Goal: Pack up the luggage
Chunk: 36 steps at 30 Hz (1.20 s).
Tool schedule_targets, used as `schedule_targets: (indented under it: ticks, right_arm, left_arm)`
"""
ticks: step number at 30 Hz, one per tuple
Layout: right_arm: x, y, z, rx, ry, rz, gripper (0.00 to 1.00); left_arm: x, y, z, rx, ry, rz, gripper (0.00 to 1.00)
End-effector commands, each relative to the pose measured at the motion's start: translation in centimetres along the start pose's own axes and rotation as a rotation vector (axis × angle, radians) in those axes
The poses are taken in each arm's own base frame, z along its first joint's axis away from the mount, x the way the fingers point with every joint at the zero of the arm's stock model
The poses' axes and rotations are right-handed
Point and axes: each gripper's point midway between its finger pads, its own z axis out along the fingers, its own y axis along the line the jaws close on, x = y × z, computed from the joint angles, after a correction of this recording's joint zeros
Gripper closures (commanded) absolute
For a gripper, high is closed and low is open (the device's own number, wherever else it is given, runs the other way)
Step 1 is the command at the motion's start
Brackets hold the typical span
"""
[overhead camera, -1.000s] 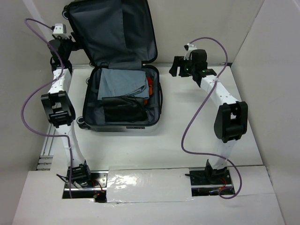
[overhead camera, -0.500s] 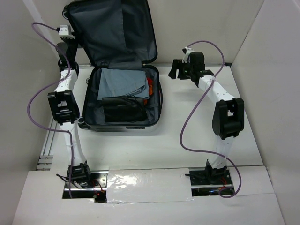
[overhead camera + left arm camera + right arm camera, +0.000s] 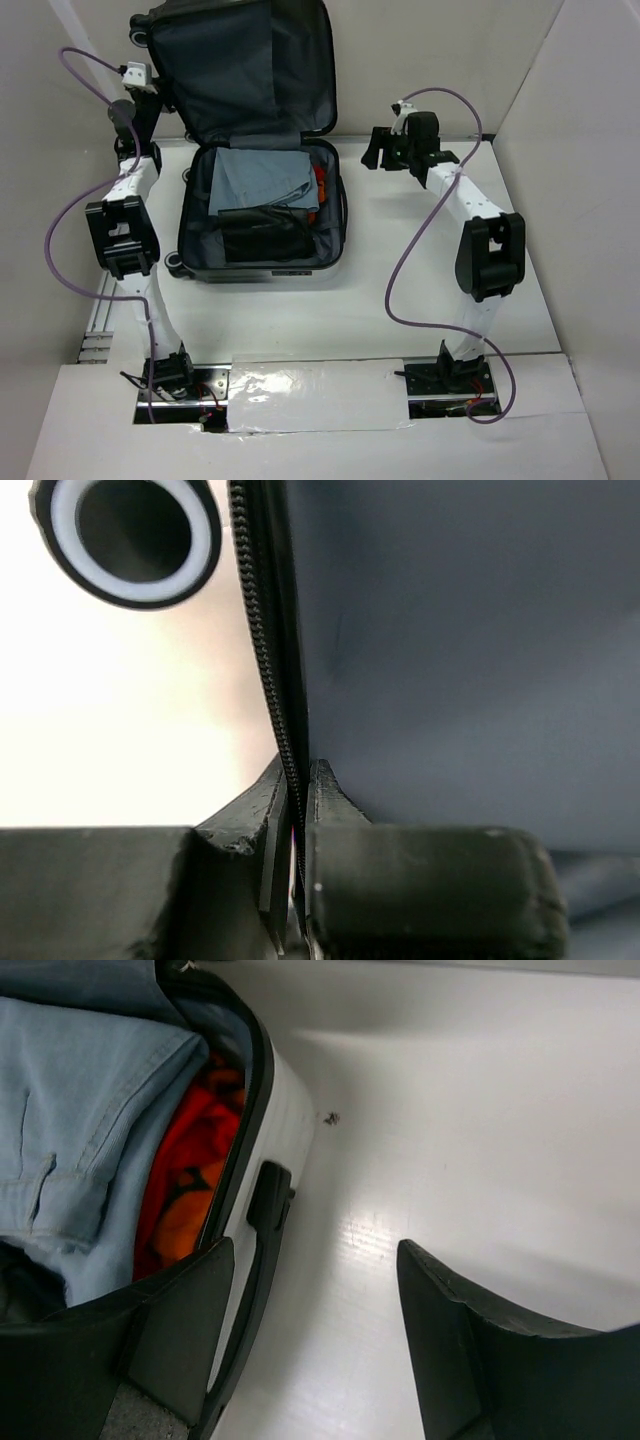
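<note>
The luggage (image 3: 337, 215) lies open on the table, its dark grey lined lid (image 3: 250, 70) standing up at the back. Folded blue-grey (image 3: 262, 175), black (image 3: 262, 238) and orange (image 3: 321, 180) clothes fill its base. My left gripper (image 3: 150, 98) is at the lid's left edge. In the left wrist view, my left gripper (image 3: 300, 780) is shut on the lid's zipper rim (image 3: 262, 660), below a black wheel (image 3: 130, 535). My right gripper (image 3: 375, 150) hovers open, right of the luggage. In the right wrist view, my right gripper (image 3: 315, 1245) is over bare table beside the white shell (image 3: 285, 1110) and side handle (image 3: 268, 1195).
White walls close in the table at the back, left and right. Purple cables (image 3: 410, 260) loop from both arms. A shiny taped strip (image 3: 315, 395) lies between the arm bases.
My left gripper has shut on the lid's left zipper rim, and the left arm has shifted a little. The lid has stirred slightly. The right gripper has narrowed a touch and stays open.
</note>
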Motion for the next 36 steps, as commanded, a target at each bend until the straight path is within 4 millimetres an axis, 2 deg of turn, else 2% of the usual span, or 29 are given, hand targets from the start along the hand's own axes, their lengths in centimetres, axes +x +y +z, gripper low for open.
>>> schedule_targets:
  ticks: [1, 2, 3, 4, 5, 6, 7, 8, 10, 11, 12, 14, 15, 16, 17, 18, 19, 21, 22, 23, 25, 26, 27, 28, 30, 31, 33, 35, 36]
  right_arm:
    - [-3.7, 1.6, -3.5, -0.021, -0.125, -0.001, 0.27]
    - [-4.4, 1.7, -4.4, -0.007, -0.146, 0.010, 0.27]
    - [-4.2, 1.2, -4.7, 0.025, -0.146, 0.015, 0.27]
    - [-3.5, 1.0, -5.0, 0.038, -0.130, 0.034, 0.26]
    - [-4.1, 1.3, -5.8, 0.044, -0.146, 0.044, 0.26]
    - [-3.8, 1.1, -6.0, 0.056, -0.140, 0.047, 0.26]
    - [-3.1, 1.1, -6.2, 0.060, -0.121, 0.063, 0.26]
    - [-3.7, 1.4, -6.9, 0.055, -0.140, 0.058, 0.26]
    - [-2.8, 1.2, -7.3, 0.052, -0.119, 0.079, 0.24]
    - [-3.0, 1.5, -7.9, 0.050, -0.131, 0.075, 0.24]
    - [-3.1, 1.8, -8.2, 0.033, -0.137, 0.081, 0.24]
    - [-2.0, 2.0, -8.2, 0.022, -0.115, 0.094, 0.23]
    - [-2.5, 2.4, -8.8, 0.009, -0.130, 0.089, 0.22]
    - [-2.8, 2.6, -9.1, 0.006, -0.138, 0.098, 0.22]
    - [-3.0, 2.2, -9.2, 0.014, -0.142, 0.117, 0.20]
    - [-3.0, 2.2, -9.2, 0.014, -0.142, 0.117, 0.20]
    - [-3.0, 2.5, -9.6, -0.010, -0.128, 0.133, 0.18]
    - [-4.3, 2.8, -10.1, -0.050, -0.134, 0.142, 0.16]
    - [-4.5, 3.1, -9.9, -0.084, -0.125, 0.154, 0.16]
    - [-5.4, 3.6, -10.2, -0.106, -0.141, 0.144, 0.16]
    - [-5.5, 3.7, -9.7, -0.115, -0.133, 0.169, 0.16]
    - [-5.6, 3.5, -9.8, -0.121, -0.132, 0.172, 0.16]
    - [-6.0, 3.7, -9.6, -0.133, -0.134, 0.181, 0.16]
    - [-5.9, 3.5, -9.1, -0.131, -0.127, 0.184, 0.16]
    - [-6.2, 3.5, -9.0, -0.133, -0.130, 0.194, 0.16]
    - [-5.4, 3.3, -8.1, -0.140, -0.103, 0.204, 0.16]
    - [-5.8, 3.2, -7.6, -0.143, -0.110, 0.212, 0.16]
    - [-5.9, 3.2, -6.7, -0.163, -0.098, 0.213, 0.16]
    - [-5.5, 3.0, -6.3, -0.160, -0.089, 0.205, 0.16]
  left_arm:
    - [-10.1, -4.0, -2.5, 0.181, -0.179, 0.173, 1.00]
    - [-11.0, -4.5, -3.0, 0.192, -0.187, 0.170, 1.00]
    - [-10.1, -4.7, -3.7, 0.190, -0.162, 0.156, 1.00]
    - [-12.3, -5.3, -4.5, 0.192, -0.186, 0.169, 1.00]
    - [-12.8, -5.6, -5.0, 0.193, -0.185, 0.158, 1.00]
    - [-11.4, -5.7, -5.9, 0.178, -0.150, 0.138, 1.00]
    - [-13.6, -6.2, -6.8, 0.169, -0.174, 0.149, 1.00]
    - [-12.0, -5.7, -8.0, 0.138, -0.135, 0.129, 1.00]
    - [-11.6, -6.4, -9.7, 0.134, -0.094, 0.098, 0.99]
    - [-13.8, -7.3, -11.1, 0.136, -0.112, 0.107, 0.90]
    - [-12.0, -7.9, -12.5, 0.140, -0.058, 0.069, 0.78]
    - [-10.9, -9.1, -14.7, 0.153, 0.033, 0.022, 0.46]
    - [-13.3, -10.5, -16.3, 0.176, 0.022, 0.015, 0.39]
    - [-12.0, -11.3, -18.0, 0.183, 0.077, -0.024, 0.39]
    - [-12.2, -12.9, -20.7, 0.197, 0.120, -0.048, 0.33]
    - [-11.4, -12.9, -20.9, 0.194, 0.150, -0.057, 0.33]
    - [-13.3, -14.1, -23.3, 0.198, 0.126, -0.034, 0.32]
    - [-13.8, -13.7, -25.9, 0.099, 0.163, -0.050, 0.29]
    - [-16.0, -14.6, -28.1, 0.086, 0.122, -0.028, 0.27]
    - [-16.7, -15.0, -29.2, 0.076, 0.118, -0.007, 0.25]
    - [-17.0, -15.6, -31.7, 0.052, 0.147, -0.008, 0.23]
    - [-17.4, -16.5, -32.7, 0.074, 0.151, 0.001, 0.23]
    - [-19.3, -18.7, -34.5, 0.162, 0.115, 0.052, 0.21]
    - [-19.1, -19.7, -35.7, 0.187, 0.158, 0.036, 0.20]
    - [-19.5, -20.5, -37.2, 0.186, 0.182, 0.019, 0.18]
    - [-19.9, -20.3, -37.7, 0.140, 0.178, 0.016, 0.18]
    - [-19.0, -19.5, -38.4, 0.064, 0.228, -0.033, 0.14]
    - [-19.2, -18.6, -38.2, -0.010, 0.236, -0.076, 0.10]
    - [-18.5, -18.4, -38.0, -0.024, 0.265, -0.110, 0.10]
